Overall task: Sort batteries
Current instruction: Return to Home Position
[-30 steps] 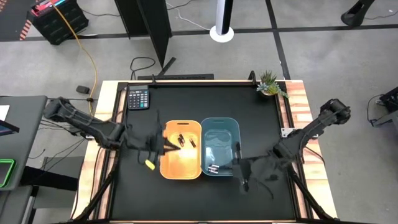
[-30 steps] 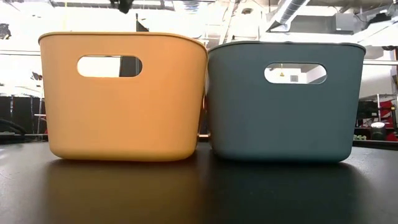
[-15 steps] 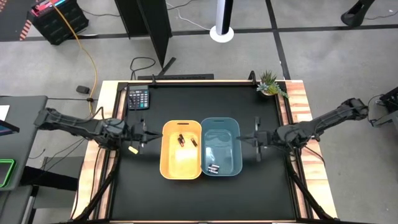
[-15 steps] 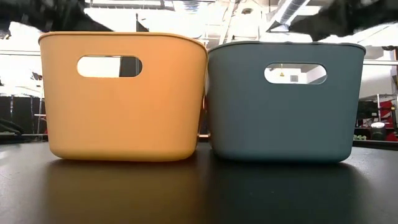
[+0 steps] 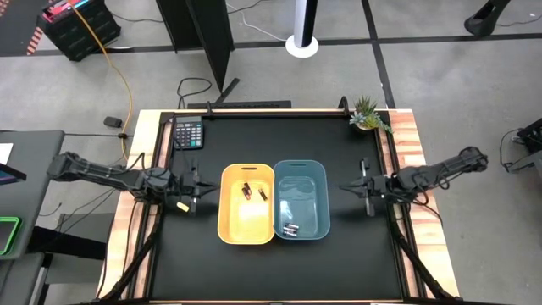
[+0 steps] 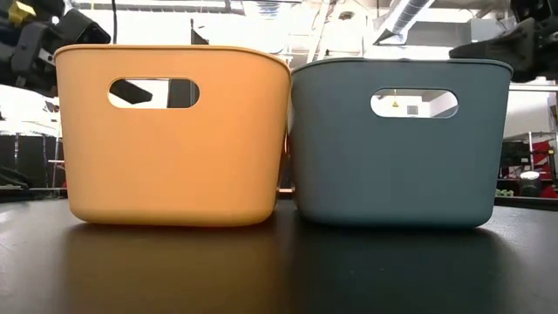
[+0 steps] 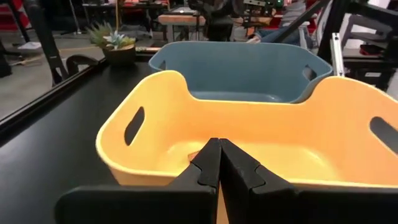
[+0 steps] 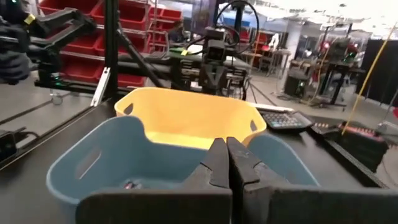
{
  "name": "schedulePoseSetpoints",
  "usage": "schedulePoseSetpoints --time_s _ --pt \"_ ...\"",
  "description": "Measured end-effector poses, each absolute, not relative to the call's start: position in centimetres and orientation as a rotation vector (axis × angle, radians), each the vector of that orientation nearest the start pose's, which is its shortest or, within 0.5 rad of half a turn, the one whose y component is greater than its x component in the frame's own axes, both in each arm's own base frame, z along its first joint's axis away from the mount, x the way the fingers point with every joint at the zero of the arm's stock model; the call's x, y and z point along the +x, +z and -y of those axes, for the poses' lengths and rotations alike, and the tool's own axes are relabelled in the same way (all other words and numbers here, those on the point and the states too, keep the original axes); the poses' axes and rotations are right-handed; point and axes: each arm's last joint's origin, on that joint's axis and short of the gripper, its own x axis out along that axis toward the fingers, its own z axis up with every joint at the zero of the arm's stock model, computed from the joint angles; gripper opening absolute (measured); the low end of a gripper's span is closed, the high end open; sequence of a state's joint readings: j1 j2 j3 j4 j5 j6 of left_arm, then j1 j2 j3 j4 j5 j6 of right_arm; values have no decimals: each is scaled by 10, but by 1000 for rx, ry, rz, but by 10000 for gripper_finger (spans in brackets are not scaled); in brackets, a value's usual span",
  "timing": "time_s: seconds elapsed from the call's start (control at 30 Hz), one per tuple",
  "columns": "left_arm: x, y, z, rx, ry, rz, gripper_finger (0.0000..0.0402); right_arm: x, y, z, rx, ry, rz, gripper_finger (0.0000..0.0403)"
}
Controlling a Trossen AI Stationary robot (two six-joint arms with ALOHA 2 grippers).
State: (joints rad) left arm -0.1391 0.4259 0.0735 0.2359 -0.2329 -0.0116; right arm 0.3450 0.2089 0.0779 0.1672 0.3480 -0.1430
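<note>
Both arms have backed off: left gripper [image 5: 195,185] at orange bin's [image 5: 246,222] 9 o'clock, right gripper [image 5: 362,188] at blue bin's [image 5: 301,196] 3, both pinched together, empty. Dark batteries [image 5: 251,191] in orange, silver batteries [image 5: 290,230] in blue; a sloppy retreat could bump bins.

Your black table [image 5: 279,135] carries a yellow-orange bin [image 5: 223,207] and a blue bin [image 5: 325,203] touching side by side at its center, a calculator [image 5: 188,133] at eleven o'clock, and a small potted plant [image 5: 368,114] at one o'clock.
</note>
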Motion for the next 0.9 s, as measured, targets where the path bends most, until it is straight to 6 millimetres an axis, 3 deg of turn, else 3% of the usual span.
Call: schedulePoseSetpoints --time_s 0.23,0.9 --pt "119 169 9 10 91 -127 1 89 184 -22 -106 -1 18 0" --pt "93 177 6 11 71 -28 1 91 175 -21 -121 -7 -22 0"
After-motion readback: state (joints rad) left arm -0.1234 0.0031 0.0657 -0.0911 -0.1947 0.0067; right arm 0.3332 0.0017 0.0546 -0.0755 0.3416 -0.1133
